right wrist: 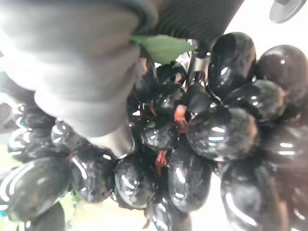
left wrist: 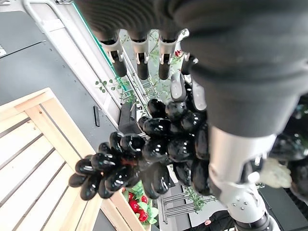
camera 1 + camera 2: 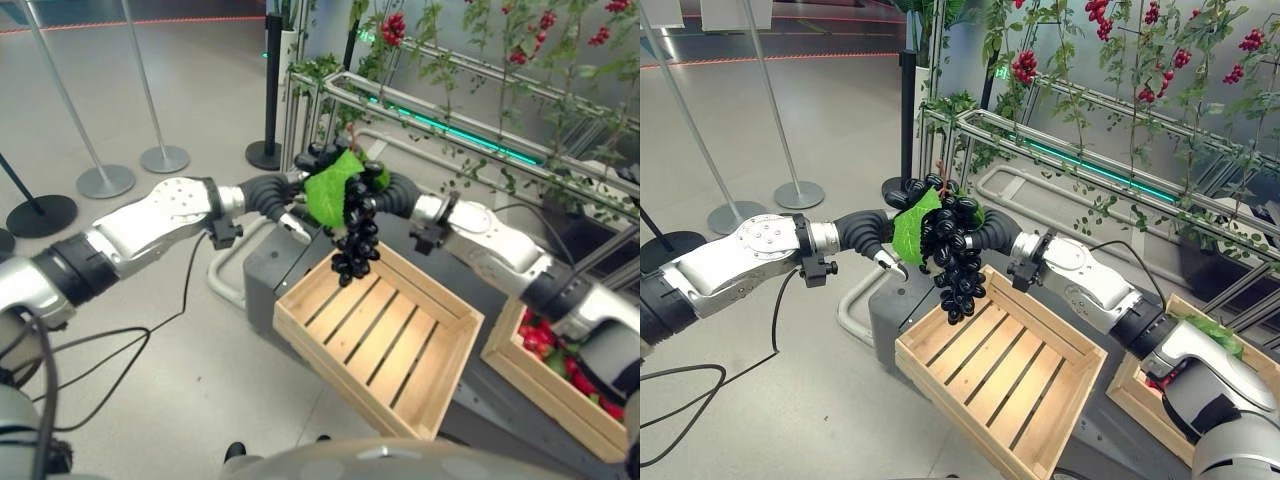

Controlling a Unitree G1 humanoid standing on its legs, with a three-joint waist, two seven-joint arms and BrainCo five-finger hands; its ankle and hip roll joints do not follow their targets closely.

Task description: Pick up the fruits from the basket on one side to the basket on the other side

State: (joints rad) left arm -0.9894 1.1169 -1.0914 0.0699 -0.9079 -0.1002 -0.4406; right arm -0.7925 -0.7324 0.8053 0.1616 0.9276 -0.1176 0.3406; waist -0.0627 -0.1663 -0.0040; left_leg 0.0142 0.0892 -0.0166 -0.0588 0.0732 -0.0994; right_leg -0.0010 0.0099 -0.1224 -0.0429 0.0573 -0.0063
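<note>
Exhibition hall: stanchions (image 3: 164, 157), vine display (image 3: 1110, 60)

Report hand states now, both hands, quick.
Left hand: open, fingers relaxed beside the grape bunch.
Right hand: closed on the grape bunch, above the empty wooden crate.

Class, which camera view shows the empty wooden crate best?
The left eye view: nearly the whole crate shows, slats bare. The right eye view shows most of it, the left wrist view one corner, the right wrist view none.

A glossy black bunch of grapes (image 3: 356, 240) carries a bright green leaf (image 3: 330, 190). The slatted crate (image 3: 380, 340) below is pale wood. A second crate (image 3: 545, 385) holds red fruit (image 3: 540, 338).
</note>
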